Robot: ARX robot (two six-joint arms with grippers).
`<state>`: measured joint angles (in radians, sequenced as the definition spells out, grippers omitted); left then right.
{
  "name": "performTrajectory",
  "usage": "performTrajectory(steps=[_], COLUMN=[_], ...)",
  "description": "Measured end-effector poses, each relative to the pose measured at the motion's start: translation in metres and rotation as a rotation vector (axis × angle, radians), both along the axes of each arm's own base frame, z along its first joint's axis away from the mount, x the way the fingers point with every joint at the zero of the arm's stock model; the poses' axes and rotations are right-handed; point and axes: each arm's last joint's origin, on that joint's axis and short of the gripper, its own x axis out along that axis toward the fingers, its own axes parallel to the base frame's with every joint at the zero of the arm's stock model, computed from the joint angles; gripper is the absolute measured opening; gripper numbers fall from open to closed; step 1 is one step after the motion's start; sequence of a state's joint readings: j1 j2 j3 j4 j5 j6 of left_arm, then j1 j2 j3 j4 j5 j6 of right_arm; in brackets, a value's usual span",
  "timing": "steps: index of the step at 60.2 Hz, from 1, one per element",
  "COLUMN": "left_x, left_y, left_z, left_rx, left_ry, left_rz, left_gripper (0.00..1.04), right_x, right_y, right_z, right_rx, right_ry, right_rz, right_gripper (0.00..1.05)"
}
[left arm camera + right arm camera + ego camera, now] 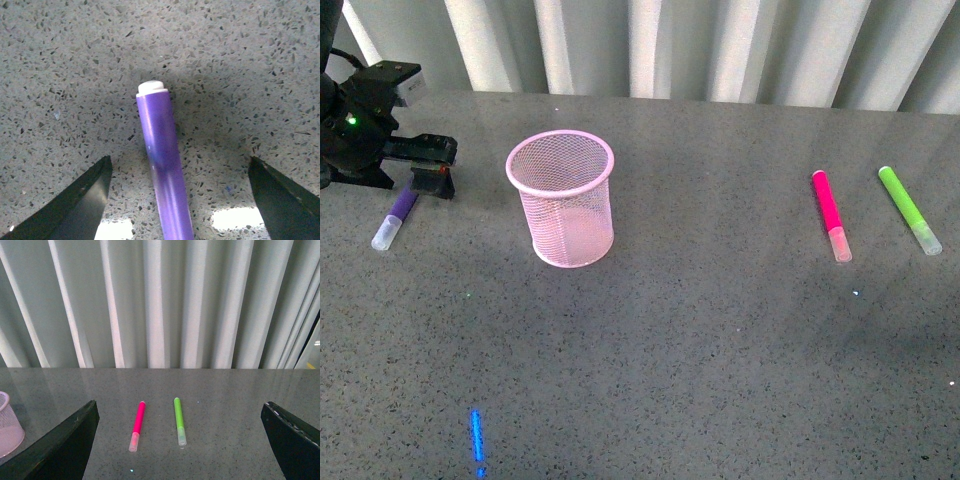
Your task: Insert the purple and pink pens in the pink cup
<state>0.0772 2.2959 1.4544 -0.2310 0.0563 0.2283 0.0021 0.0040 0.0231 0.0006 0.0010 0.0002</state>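
Note:
The purple pen (394, 218) lies flat on the grey table at the far left, its clear cap toward the front. My left gripper (425, 170) hovers open just over the pen's back end; in the left wrist view the purple pen (165, 170) runs between the two spread fingers (85, 200) without touching them. The pink cup (563, 198) stands upright and empty, right of that pen. The pink pen (831, 214) lies at the right; the right wrist view shows the pink pen (137, 425) well ahead of my open right gripper (180, 452), which is out of the front view.
A lime green marker (909, 209) lies just right of the pink pen, roughly parallel to it. A curtain (650, 45) hangs behind the table's back edge. A blue light spot (477, 436) glows on the table near the front.

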Motion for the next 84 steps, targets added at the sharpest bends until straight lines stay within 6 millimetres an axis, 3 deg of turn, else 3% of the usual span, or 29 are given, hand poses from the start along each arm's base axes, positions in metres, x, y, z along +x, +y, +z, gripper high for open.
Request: performTrajectory(steps=[22,27,59,74,84], left_x=[-0.001,-0.002,-0.026,-0.041,-0.057], left_y=[-0.010,-0.010,0.001,0.002,-0.005], left_z=[-0.001,-0.001,0.004,0.033,0.066], left_rx=[0.002,0.001,-0.155,-0.197,-0.240], left_ry=[0.028,0.027,-0.119,-0.260,-0.528], left_rz=[-0.019,-0.020,0.083,0.075,0.107], left_gripper=[0.21,0.13,0.12,0.12,0.12], right_x=[0.000,0.000,0.000,0.000,0.000], right_y=[0.000,0.000,0.000,0.000,0.000], right_z=[0.000,0.000,0.000,0.000,0.000], right_rx=[0.000,0.000,0.000,0.000,0.000], right_ry=[0.000,0.000,0.000,0.000,0.000], right_rz=[0.000,0.000,0.000,0.000,0.000], right_gripper=[0.98,0.98,0.98,0.98,0.98])
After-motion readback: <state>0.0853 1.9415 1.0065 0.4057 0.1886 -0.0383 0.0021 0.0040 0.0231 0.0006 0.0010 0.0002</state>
